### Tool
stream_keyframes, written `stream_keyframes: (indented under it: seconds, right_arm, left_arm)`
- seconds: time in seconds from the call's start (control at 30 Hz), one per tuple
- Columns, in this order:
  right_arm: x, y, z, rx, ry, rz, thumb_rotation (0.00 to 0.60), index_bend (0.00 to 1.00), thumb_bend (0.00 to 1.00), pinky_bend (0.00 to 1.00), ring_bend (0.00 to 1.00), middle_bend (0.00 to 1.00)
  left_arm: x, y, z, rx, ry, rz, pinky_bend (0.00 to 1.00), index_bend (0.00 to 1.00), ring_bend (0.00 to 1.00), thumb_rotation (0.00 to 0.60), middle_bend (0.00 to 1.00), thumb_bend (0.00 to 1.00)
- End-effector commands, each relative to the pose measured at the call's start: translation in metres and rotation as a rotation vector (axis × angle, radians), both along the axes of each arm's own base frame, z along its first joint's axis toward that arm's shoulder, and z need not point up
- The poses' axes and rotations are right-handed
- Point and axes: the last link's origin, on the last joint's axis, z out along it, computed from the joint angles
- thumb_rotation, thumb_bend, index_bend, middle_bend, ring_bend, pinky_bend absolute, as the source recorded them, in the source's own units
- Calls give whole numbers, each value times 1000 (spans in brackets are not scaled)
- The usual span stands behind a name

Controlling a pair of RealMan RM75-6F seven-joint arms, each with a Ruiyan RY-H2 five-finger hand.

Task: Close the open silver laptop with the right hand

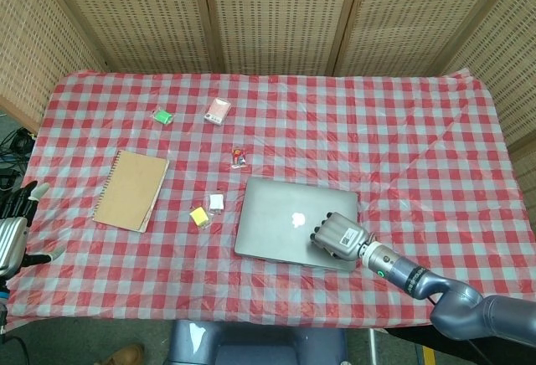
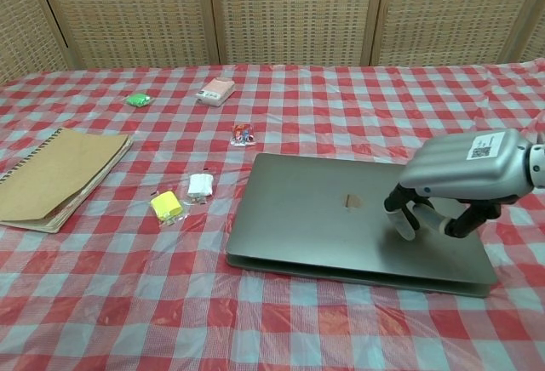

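Note:
The silver laptop (image 1: pixel 285 221) (image 2: pixel 332 214) lies closed and flat on the checked tablecloth, lid down with its logo showing. My right hand (image 1: pixel 338 238) (image 2: pixel 460 185) rests on the lid near its front right part, fingers (image 2: pixel 400 218) curled down and touching the lid. It holds nothing. My left hand (image 1: pixel 12 233) sits at the far left edge of the head view, off the table, fingers spread and empty.
A brown spiral notebook (image 1: pixel 131 190) (image 2: pixel 51 175) lies at the left. Small items sit left of the laptop: a yellow packet (image 2: pixel 167 206), a white packet (image 2: pixel 200 185), a red item (image 2: pixel 243 135), a pink box (image 2: pixel 215 91) and a green packet (image 2: pixel 137 99).

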Motion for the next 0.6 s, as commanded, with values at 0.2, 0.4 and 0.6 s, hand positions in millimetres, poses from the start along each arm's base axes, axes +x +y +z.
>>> stream_keyframes:
  seconds: [0.2,0.4,0.6]
  right_arm:
    - [11,1,33,-150,-122,115,600,456,1000,403,497,537]
    - [11,2,111,-431,-345,118,600,69,210,125,178,140]
    - [-34,21,153,-641,-434,-100,600,0,0,0,0,0]
  left_arm:
    - [1,0,0,-2,-6,-2,0,0,0,600,0,0]
    - [1,-4,1,-11,-22,-9,0,0,0,600,0,0]
    - [2,-12,2,-26,-47,-20,0,0,0,600,0,0]
